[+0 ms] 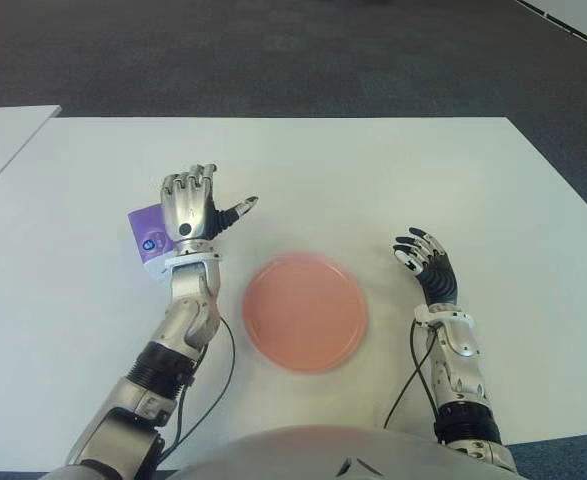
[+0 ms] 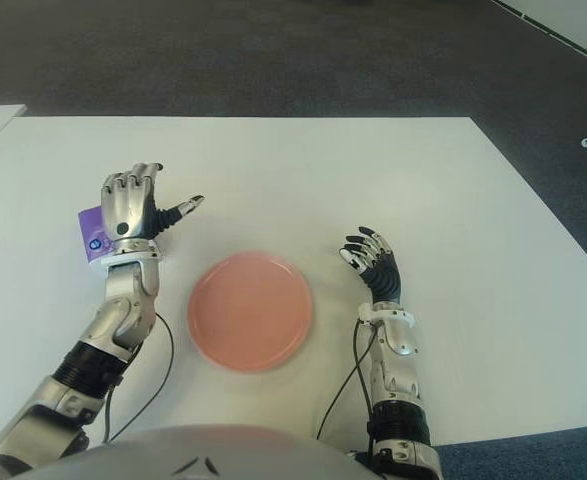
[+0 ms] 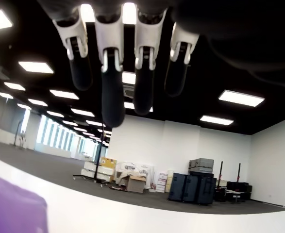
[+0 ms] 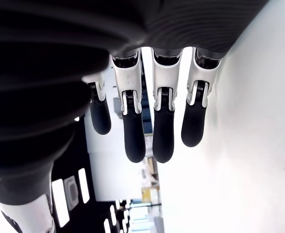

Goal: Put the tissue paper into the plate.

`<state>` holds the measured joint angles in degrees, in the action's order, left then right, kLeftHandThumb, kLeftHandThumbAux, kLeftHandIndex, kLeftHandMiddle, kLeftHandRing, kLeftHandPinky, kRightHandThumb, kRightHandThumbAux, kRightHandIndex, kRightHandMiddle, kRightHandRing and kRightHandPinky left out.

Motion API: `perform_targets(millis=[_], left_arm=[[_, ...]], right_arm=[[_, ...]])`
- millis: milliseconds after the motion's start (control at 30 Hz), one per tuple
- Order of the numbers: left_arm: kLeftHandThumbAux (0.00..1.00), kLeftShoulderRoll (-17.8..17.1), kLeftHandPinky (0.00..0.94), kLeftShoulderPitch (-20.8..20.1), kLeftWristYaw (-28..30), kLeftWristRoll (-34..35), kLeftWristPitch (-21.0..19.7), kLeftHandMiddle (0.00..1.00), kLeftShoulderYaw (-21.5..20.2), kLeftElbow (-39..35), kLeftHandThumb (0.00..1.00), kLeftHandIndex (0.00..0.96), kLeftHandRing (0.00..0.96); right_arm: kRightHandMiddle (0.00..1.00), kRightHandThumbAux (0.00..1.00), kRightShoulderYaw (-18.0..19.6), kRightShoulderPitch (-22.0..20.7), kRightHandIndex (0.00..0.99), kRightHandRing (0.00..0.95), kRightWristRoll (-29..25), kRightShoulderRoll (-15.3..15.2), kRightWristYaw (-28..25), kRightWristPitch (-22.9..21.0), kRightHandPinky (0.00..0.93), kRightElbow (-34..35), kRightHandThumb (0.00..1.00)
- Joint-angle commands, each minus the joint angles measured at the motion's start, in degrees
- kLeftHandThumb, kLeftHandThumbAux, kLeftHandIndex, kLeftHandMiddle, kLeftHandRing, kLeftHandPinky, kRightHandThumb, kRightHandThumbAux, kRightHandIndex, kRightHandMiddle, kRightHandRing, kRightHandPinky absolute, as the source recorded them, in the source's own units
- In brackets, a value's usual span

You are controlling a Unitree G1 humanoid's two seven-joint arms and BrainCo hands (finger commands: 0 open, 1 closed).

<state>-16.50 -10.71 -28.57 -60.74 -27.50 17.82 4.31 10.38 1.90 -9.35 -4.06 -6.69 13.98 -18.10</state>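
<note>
purple tissue paper point(image 1: 147, 232), pink plate point(image 1: 304, 311), white table point(image 1: 373, 180)

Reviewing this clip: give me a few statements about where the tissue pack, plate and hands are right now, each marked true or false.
1. The tissue pack already lies in the plate. False: it lies on the table, left of the plate.
2. The left hand is open, right beside the pack. True.
3. The right hand grips the plate. False: it is open, to the plate's right, holding nothing.
4. The plate holds nothing. True.
</note>
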Motion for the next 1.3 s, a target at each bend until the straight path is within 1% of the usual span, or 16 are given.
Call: perform_targets(millis=[33, 133, 200, 400, 500, 600, 667, 700, 933, 1100, 1300], left_arm=[[0.206, -2.32, 0.019, 0.85, 2.98, -1.65, -0.32, 0.072, -0.02, -1.79, 0.288, 0.159, 0.022], [0.187, -3.97, 0.006, 2.7, 6.36, -2.45, -0.59, 0.027, -0.17, -6.07, 0.288, 0.111, 0.007], [0.178, -4.88, 0.003, 4.15, 8.87, -3.15, -0.89, 0.013, -0.25, -9.19, 0.289, 0.087, 0.003], [0.15, -6.44, 0.0, 6.72, 12.99, -3.53, -0.84, 0.001, -1.61, -12.79, 0.285, 0.037, 0.0], [0.129, -7.38, 0.0, 9.71, 13.47, -2.56, -0.24, 0.0, -3.32, -14.09, 0.277, 0.017, 0.0], [0.109, -7.76, 0.0, 11.56, 13.24, -1.96, 0.56, 0.0, -4.4, -14.11, 0.271, 0.005, 0.0], [0.102, -7.75, 0.0, 12.12, 14.06, -2.15, 0.57, 0.0, -4.66, -14.47, 0.271, 0.002, 0.0], [0.089, -8.06, 0.0, 12.63, 14.75, -2.31, 0.54, 0.0, -4.72, -14.5, 0.285, 0.001, 0.0], [0.078, -10.23, 0.0, 15.01, 18.33, -4.36, 0.3, 0.0, -4.49, -13.7, 0.294, 0.0, 0.0], [0.075, -10.86, 0.0, 15.74, 17.91, -4.69, 0.92, 0.0, -4.45, -12.03, 0.298, 0.0, 0.0], [0.072, -11.41, 0.0, 16.54, 16.97, -5.12, 1.42, 0.0, -4.12, -9.71, 0.289, 0.0, 0.0]], right_arm=[[0.381, 0.752, -0.06, 2.99, 0.22, 0.373, 0.06, 1.39, 0.9, -3.64, 0.354, -5.73, 0.378], [0.379, 0.752, -0.14, 2.83, 0.214, 0.369, 0.34, 1.45, 1.17, -3.21, 0.345, -6.26, 0.378], [0.377, 0.753, -0.24, 2.76, 0.209, 0.365, 0.61, 1.45, 1.31, -2.89, 0.335, -6.55, 0.377], [0.377, 0.755, -0.57, 2.8, 0.198, 0.361, 0.58, 1.27, 0.88, -2.42, 0.332, -6.86, 0.383], [0.38, 0.757, -0.53, 2.77, 0.194, 0.36, 0.41, 1.04, 0.53, -2.26, 0.321, -7.02, 0.396], [0.385, 0.762, -0.57, 2.9, 0.192, 0.363, 0.48, 0.89, 0.52, -2.32, 0.316, -6.74, 0.408], [0.387, 0.766, -0.62, 3.1, 0.191, 0.364, 0.62, 0.89, 0.76, -2.6, 0.321, -6.33, 0.413], [0.387, 0.768, -0.64, 3.18, 0.19, 0.364, 0.7, 0.9, 0.91, -2.71, 0.322, -6.18, 0.414], [0.384, 0.767, -0.59, 3.85, 0.193, 0.358, 0.76, 0.61, 1.18, -2.5, 0.317, -5.61, 0.399], [0.384, 0.773, -0.38, 4.0, 0.208, 0.363, 0.25, 0.34, 0.62, -2.49, 0.344, -5.36, 0.387], [0.382, 0.783, -0.24, 3.99, 0.229, 0.377, 0.03, -0.57, -0.45, -2.84, 0.343, -5.29, 0.361]])
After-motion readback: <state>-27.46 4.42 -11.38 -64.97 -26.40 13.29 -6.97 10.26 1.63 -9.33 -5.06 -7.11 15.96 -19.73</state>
